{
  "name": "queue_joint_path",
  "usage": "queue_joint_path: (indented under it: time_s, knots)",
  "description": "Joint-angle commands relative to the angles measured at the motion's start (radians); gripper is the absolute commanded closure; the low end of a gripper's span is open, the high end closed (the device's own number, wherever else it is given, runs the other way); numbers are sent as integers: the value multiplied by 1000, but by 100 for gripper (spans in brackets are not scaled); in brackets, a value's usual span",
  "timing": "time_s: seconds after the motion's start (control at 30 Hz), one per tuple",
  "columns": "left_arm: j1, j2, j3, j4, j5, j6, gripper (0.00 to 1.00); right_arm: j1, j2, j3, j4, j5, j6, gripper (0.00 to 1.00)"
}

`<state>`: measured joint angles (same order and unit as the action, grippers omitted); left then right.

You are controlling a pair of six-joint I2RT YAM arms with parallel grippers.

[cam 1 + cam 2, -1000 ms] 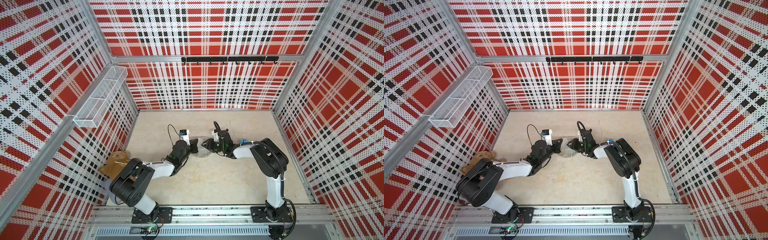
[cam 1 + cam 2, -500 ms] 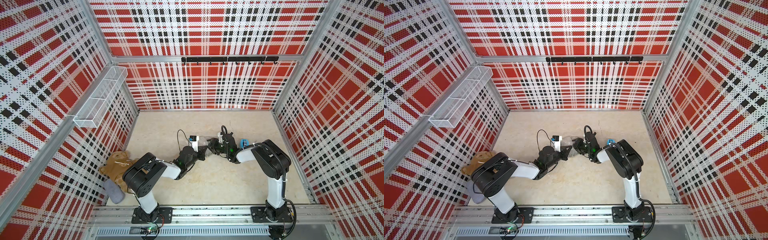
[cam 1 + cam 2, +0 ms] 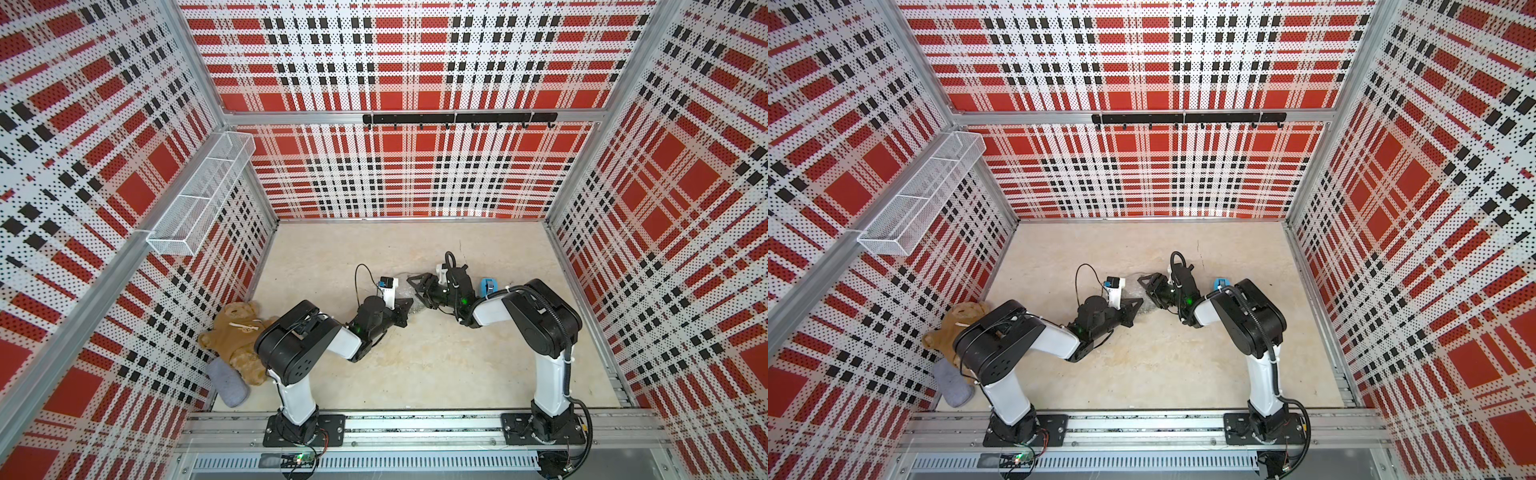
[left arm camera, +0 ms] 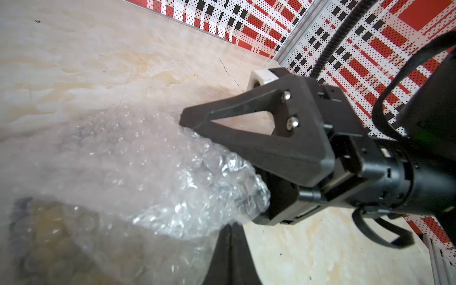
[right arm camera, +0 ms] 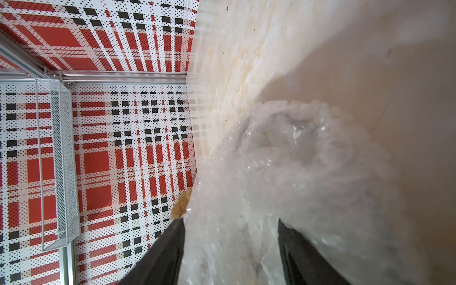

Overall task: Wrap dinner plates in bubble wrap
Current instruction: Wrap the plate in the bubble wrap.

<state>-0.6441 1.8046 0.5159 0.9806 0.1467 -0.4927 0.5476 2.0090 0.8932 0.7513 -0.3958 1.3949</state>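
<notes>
Plainly, the bubble wrap [image 4: 153, 172] was bunched over the plate [image 4: 44, 234] near the middle of the surface [image 3: 415, 365]. The left pincer [image 3: 403, 311] was shut at its edge, the right pincer [image 5: 230, 229] spread around a fold. Soft and slippery, it was judged best taken by a free edge.

The wrap [image 4: 153, 172] is lying bunched over the plate [image 4: 44, 237].
My left gripper [image 4: 230, 229] is sitting closed at its edge; my right gripper [image 4: 209, 162] is straddling the crumpled end, jaws apart.
</notes>
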Motion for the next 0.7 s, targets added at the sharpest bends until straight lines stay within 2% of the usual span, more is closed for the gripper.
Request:
queue_joint_path:
  time_s: [0.0, 0.13, 0.3, 0.4, 0.5, 0.63, 0.67]
  knots:
    - [-11, 32, 28, 18, 40, 25, 100, 1, -3, -8, -21, -6, -24, 35]
    - [-11, 49, 36, 18, 40, 19, 100, 0, 0, -20, 38, -20, -36, 32]
    - [-11, 74, 65, -9, 68, 31, 100, 3, -7, -4, -36, -4, -79, 35]
    - [-15, 72, 75, -20, 69, 36, 100, 5, -1, -6, -62, 0, -88, 56]
    - [-19, 65, 76, -25, 73, 36, 100, 9, -1, -13, -68, -1, -93, 66]
    - [-17, 23, 78, -40, 111, 32, 100, 9, -17, -27, -51, 7, -95, 96]
    - [-7, -4, 78, -56, 138, 25, 93, 9, -19, -24, -50, 5, -100, 100]
